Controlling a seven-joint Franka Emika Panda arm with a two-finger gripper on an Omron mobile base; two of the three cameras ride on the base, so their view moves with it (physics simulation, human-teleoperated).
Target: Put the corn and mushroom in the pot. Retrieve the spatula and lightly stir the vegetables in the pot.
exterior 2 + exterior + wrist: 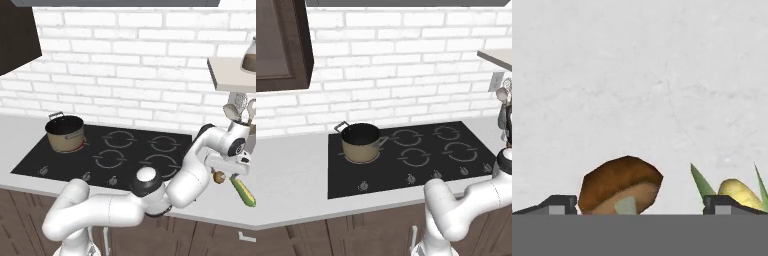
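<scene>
Nearest the hand camera lies the mushroom [619, 187], brown cap up, resting on the pale grey counter [637, 75] between the two dark fingertips [559, 204] of the gripper [642, 206]. Both jaws stand spread wide, one on either side of the mushroom, with clear space between the right tip and the cap; nothing is pinched. Corn [739, 194] lies just beside the right-hand fingertip in that view, showing a yellow end with green husk leaves.

From the right base camera, the gripper [223, 172] hangs low over the counter [210, 210] to the right of the cooktop [110, 150]. Mushroom [218, 176] sits directly below it, and the corn [242, 190] lies on the counter just beyond, pointing toward the front edge. Whether the fingertips touch the counter cannot be judged from this angle.

Pot [360, 142] stands upright on the leftmost burner of the cooktop [406, 165], tan sides, dark inside, well apart from both vegetables; its inside appears empty. In the right base view the pot [65, 133] holds the same position.

Utensils stand in a holder [239, 112] against the brick wall [125, 75], behind the gripper and under a shelf [230, 75].
</scene>
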